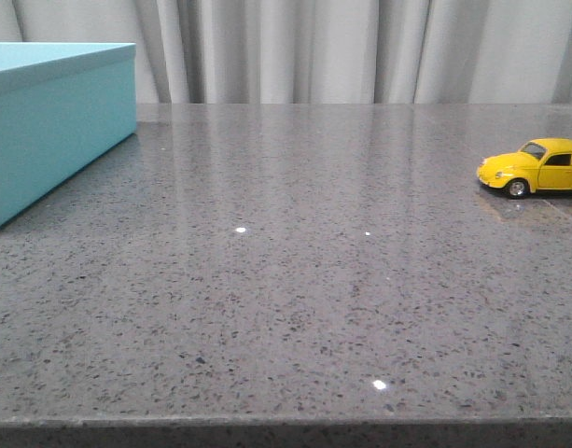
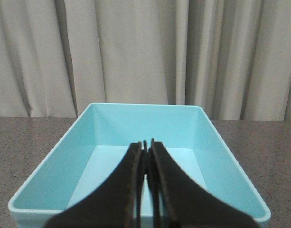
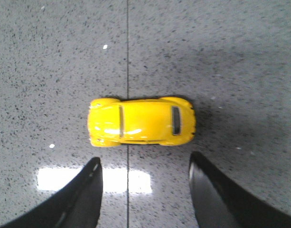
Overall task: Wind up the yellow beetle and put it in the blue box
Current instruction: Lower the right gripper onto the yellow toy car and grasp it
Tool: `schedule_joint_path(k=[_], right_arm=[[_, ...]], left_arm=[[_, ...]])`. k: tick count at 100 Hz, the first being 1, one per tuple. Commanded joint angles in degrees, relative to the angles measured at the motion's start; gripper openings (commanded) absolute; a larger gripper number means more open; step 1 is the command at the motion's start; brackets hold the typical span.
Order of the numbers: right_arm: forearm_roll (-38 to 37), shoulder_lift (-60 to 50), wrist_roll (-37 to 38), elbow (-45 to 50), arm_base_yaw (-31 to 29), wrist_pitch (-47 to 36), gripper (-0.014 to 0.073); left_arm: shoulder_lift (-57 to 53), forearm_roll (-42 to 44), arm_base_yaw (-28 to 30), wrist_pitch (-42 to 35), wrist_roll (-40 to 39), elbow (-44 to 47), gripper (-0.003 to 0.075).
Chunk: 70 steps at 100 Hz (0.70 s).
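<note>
looking across the counter (image 1: 295, 280), we see the yellow beetle (image 1: 537, 166) standing on its wheels on the grey speckled stone, well apart from the blue box (image 1: 52, 121), which sits at the opposite side of the same surface. from the front the car shows us its side, its rounded nose turned toward the box, and a faint reflection of it lies on the polished stone under it. pale curtains (image 1: 313, 51) hang behind the counter.

our right pincer (image 3: 145, 190) hangs above the beetle (image 3: 141, 121) with its two dark fingers (image 3: 83, 199) spread apart, nothing between them. the car lies just beyond the fingertips, not touching either one, its length running across the gap between them. we see its roof, both windows and the glossy bonnet from above, and a thin seam in the stone passes under it. a bright patch of reflected light sits on the counter between the fingers.

our left pincer (image 2: 146, 147) is held over the blue box (image 2: 230, 161) with its fingers pressed together, gripping nothing. the box is open on top, and we can look straight into its plain turquoise interior. the curtains (image 2: 136, 52) fill the view behind the box.
</note>
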Motion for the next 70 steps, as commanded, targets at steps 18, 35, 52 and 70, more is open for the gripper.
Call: schedule_joint_path(k=[18, 35, 52, 70], right_arm=[[-0.4, 6.7, 2.5, -6.3, 0.6, 1.1, 0.0468], [-2.7, 9.3, 3.2, -6.5, 0.6, 1.5, 0.0469], [-3.4, 11.0, 3.2, -6.6, 0.6, 0.6, 0.0467], [-3.4, 12.5, 3.1, -6.6, 0.6, 0.9, 0.0467]], left_arm=[[0.9, -0.4, 0.0, -4.9, -0.3, -2.1, -0.0019], [0.9, -0.4, 0.0, -4.9, -0.3, -2.1, -0.0019], [0.9, -0.4, 0.0, -4.9, -0.3, -2.1, -0.0019], [0.9, -0.4, 0.0, -4.9, -0.3, -2.1, -0.0019]])
